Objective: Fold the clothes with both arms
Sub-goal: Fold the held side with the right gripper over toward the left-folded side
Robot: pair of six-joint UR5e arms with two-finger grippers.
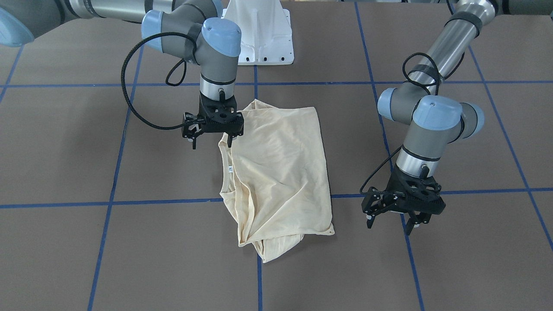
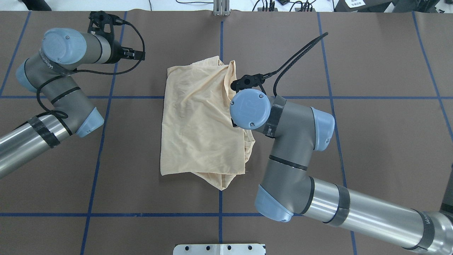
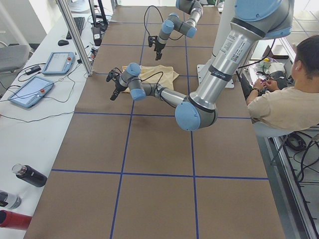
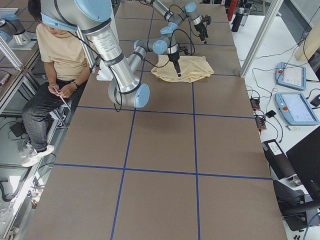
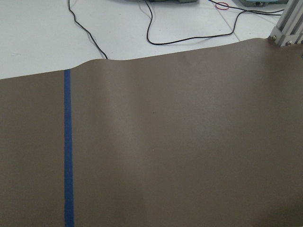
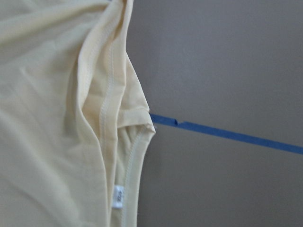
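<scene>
Front-facing: a brown table (image 1: pixel 65 151) gridded with blue tape (image 1: pixel 164 201), with one folded T-shirt (image 1: pixel 276 172) at its centre. Both grippers have their fingers apart. The right gripper (image 1: pixel 211 144) is at the shirt's collar edge and the left gripper (image 1: pixel 390 226) is well apart.
Overhead: the right arm (image 2: pixel 290 141) hides its gripper's fingers.
Left side: one seated person (image 3: pixel 284 99) and three bottles (image 3: pixel 30 175).

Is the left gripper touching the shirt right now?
No, the left gripper hangs open over the brown table, apart from the shirt, with bare surface between them.
</scene>
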